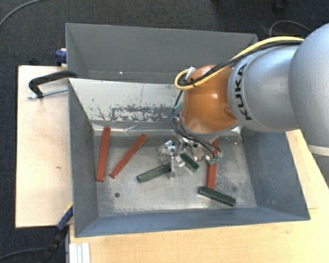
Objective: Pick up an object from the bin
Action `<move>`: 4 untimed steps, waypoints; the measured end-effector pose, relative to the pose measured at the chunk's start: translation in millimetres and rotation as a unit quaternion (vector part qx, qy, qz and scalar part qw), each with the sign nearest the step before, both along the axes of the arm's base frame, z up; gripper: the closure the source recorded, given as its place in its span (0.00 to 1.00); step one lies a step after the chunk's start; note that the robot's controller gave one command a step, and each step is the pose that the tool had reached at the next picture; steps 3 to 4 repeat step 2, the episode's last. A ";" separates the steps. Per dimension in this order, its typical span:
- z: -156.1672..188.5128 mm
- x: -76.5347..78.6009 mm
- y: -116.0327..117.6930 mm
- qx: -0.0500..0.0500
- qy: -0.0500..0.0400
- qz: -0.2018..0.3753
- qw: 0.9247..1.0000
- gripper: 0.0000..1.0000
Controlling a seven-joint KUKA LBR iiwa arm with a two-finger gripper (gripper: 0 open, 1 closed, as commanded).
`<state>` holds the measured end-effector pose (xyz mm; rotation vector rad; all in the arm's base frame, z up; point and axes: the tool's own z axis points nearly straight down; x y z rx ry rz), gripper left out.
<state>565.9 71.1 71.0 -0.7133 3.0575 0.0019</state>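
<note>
Reaching in from the right, the silver arm (pixel 279 86) takes up the upper right of the view; beneath it sits the grey metal bin (pixel 153 51), its sloped walls running down to a flat, scuffed floor; at the arm's end the rounded orange cover (pixel 205 108) hangs over the middle of the floor, toward the back wall, with a yellow cable (pixel 247 51) looping over its top; below the cover the pincer (pixel 178 156) is low over the centre of the floor, and I cannot tell whether it is spread or pressed together, since metal parts and wires crowd together there.

By the left wall a left red stick (pixel 103 153) lies almost straight front to back; just beside it a slanted red stick (pixel 128 155) leans to the right, their near ends close together; a long dark green stick (pixel 153 174) lies left of the pincer, its right end reaching right up to it; a front dark green stick (pixel 216 196) lies apart at the front right; a right red stick (pixel 211 173) stands lengthwise just right of the pincer, its near end close to that front stick; smallest, a short dark green piece (pixel 189 162) lies tilted directly under the pincer, and whether it is pinched I cannot tell.
</note>
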 end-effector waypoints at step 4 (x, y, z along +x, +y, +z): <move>224.8 -57.3 54.1 -0.001 -0.005 0.410 0.912 1.00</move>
